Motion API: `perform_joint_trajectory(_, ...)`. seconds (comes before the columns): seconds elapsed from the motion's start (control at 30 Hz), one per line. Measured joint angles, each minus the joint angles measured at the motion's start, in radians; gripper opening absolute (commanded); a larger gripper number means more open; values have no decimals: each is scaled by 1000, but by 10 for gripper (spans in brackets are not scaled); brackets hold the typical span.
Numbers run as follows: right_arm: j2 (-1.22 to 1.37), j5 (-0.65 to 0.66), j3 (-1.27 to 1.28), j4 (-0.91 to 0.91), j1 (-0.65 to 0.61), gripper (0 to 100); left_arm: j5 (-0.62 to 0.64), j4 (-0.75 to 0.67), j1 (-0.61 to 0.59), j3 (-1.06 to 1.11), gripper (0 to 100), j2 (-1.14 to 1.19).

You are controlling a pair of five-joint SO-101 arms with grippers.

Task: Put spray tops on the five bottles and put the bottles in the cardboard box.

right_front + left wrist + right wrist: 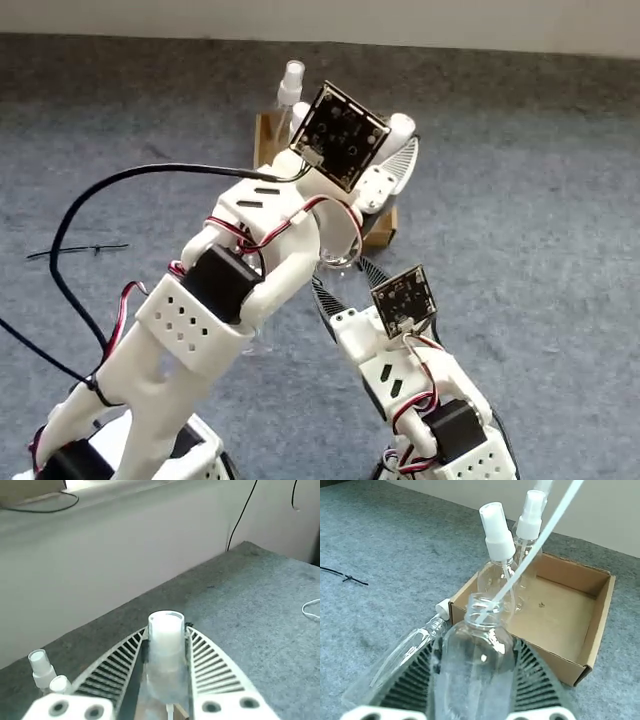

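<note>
My right gripper [477, 647] is shut on a clear bottle [479, 655] with an open neck, held upright just in front of the cardboard box [600, 610]. Above it my left gripper [166, 630] is shut on a white spray top [166, 632]. Its thin dip tube [535, 550] slants down into the bottle's neck. Two bottles with spray tops [496, 545] [529, 522] stand in the box's far-left corner. In the high view the left gripper [400, 140] hangs over the box [268, 135], and the right gripper [345, 270] sits just below it.
Another clear bottle [405, 655] lies on its side on the grey carpet beside the box, a white top [442, 607] at its neck. A black cable tie [75, 250] lies to the left. Black cables [90, 200] loop off the left arm.
</note>
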Motion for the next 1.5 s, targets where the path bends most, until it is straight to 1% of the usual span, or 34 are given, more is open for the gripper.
perform_joint_trajectory(0.2,0,0,0,-5,18,4,0,150,-28,0,7,0)
perform_joint_trajectory(0.33,-2,0,0,-78,55,4,2,265,-41,0,8,0)
perform_joint_trajectory(0.5,-2,0,-2,-149,57,4,3,396,-46,2,11,-38)
perform_joint_trajectory(0.6,18,0,-15,-196,57,4,0,446,-46,2,11,-64)
perform_joint_trajectory(0.73,52,0,-20,-244,57,4,-8,456,-48,8,11,-80)
perform_joint_trajectory(0.87,60,0,-49,-247,57,4,-8,454,-51,58,22,-110)
perform_joint_trajectory(0.97,60,0,-64,-247,57,4,-9,454,-51,87,97,-115)
perform_joint_trajectory(1.07,60,-38,-64,-247,58,4,-8,454,-81,92,159,-115)
perform_joint_trajectory(1.27,60,-57,-66,-255,78,4,-5,465,-155,95,164,-98)
perform_joint_trajectory(1.5,55,-57,-26,-270,75,4,-26,473,-193,-34,161,-95)
